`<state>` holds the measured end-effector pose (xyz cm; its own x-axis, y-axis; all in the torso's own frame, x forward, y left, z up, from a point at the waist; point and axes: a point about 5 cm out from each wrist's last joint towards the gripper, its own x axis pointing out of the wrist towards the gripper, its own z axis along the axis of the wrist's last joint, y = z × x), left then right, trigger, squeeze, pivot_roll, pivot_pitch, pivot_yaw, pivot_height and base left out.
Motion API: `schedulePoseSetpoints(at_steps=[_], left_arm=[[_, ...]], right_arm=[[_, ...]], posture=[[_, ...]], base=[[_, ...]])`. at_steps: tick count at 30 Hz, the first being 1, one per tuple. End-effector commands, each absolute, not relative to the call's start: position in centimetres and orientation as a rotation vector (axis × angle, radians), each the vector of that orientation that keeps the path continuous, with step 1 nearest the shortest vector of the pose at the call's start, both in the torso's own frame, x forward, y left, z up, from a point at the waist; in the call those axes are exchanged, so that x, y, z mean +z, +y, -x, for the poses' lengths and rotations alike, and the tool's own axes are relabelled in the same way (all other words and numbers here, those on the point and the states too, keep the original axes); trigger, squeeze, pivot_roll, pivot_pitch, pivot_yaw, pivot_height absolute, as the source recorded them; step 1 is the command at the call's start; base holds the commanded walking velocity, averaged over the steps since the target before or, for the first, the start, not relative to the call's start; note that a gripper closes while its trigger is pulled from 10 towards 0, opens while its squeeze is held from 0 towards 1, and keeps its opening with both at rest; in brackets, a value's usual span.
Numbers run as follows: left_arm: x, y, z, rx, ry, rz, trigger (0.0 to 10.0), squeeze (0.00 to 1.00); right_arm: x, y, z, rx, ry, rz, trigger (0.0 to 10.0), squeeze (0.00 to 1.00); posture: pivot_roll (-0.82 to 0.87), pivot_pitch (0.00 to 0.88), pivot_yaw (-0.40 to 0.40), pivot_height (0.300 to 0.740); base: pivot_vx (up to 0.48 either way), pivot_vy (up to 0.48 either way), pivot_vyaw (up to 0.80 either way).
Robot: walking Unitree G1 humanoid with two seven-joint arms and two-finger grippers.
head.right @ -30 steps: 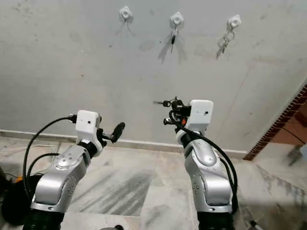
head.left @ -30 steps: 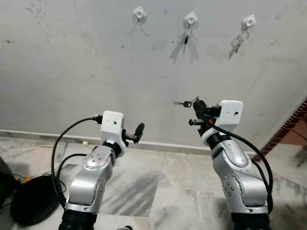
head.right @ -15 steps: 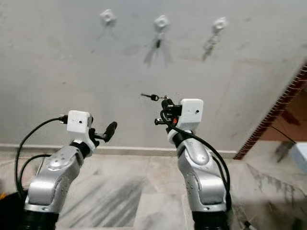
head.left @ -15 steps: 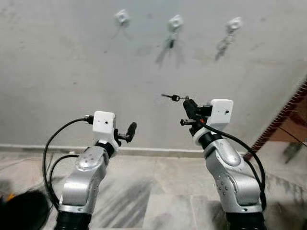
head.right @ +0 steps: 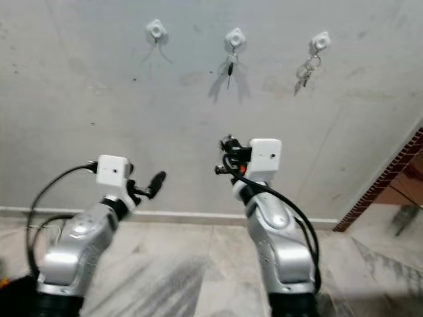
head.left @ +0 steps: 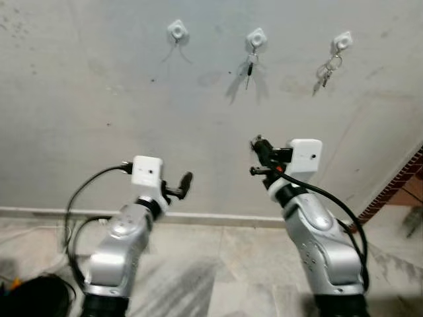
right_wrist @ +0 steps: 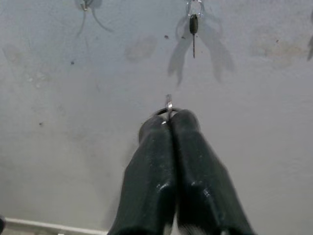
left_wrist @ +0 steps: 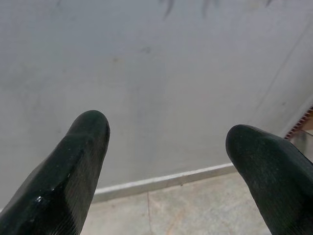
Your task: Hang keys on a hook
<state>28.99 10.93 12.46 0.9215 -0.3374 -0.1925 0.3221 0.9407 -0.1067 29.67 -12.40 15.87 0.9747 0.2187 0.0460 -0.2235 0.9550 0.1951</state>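
Observation:
Three white hooks sit high on the grey wall: the left hook is bare, the middle hook carries a single dark key, and the right hook carries a key bunch. My right gripper is raised toward the wall, below the middle hook and well short of it. It is shut on a key ring, whose metal loop and tip poke out between the fingertips. My left gripper is held lower, to the left, open and empty, with the fingers wide apart.
A pale skirting runs along the wall's foot above a marble floor. A black object with cables lies at the lower left. A red-brown brick edge borders the wall on the right.
The camera has shifted, so the whole scene moved. The key that stuck out leftward from my right gripper is now turned toward the wall and hidden in the eye views. Left arm moved a little, at the same height.

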Motion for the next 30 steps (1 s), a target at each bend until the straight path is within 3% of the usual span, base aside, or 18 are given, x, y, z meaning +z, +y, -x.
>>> schedulePoseSetpoints(at_steps=[1,13,25,30], left_arm=[[12.87,11.80,-29.09,-0.313,0.199,0.052,10.0,0.00],[12.90,11.75,-29.10,-0.319,0.196,0.043,10.0,0.00],[13.41,11.33,-29.18,-0.352,0.161,0.071,10.0,0.00],[13.51,11.18,-29.20,-0.360,0.157,0.079,10.0,0.00]], right_arm=[[16.47,-11.60,-29.73,0.251,-0.044,-0.210,10.0,0.00],[16.64,-11.72,-29.81,0.244,-0.053,-0.212,10.0,0.00],[16.73,-11.74,-29.87,0.240,-0.059,-0.213,10.0,0.00],[16.75,-11.78,-29.91,0.239,-0.060,-0.211,10.0,0.00]], posture=[[0.15,0.002,-0.049,0.740],[0.15,0.004,-0.051,0.740],[0.15,0.004,-0.052,0.740],[0.15,0.003,-0.053,0.740]], base=[[0.000,0.465,0.00],[0.095,0.421,0.00],[0.000,0.000,0.00],[0.387,0.000,0.00]])
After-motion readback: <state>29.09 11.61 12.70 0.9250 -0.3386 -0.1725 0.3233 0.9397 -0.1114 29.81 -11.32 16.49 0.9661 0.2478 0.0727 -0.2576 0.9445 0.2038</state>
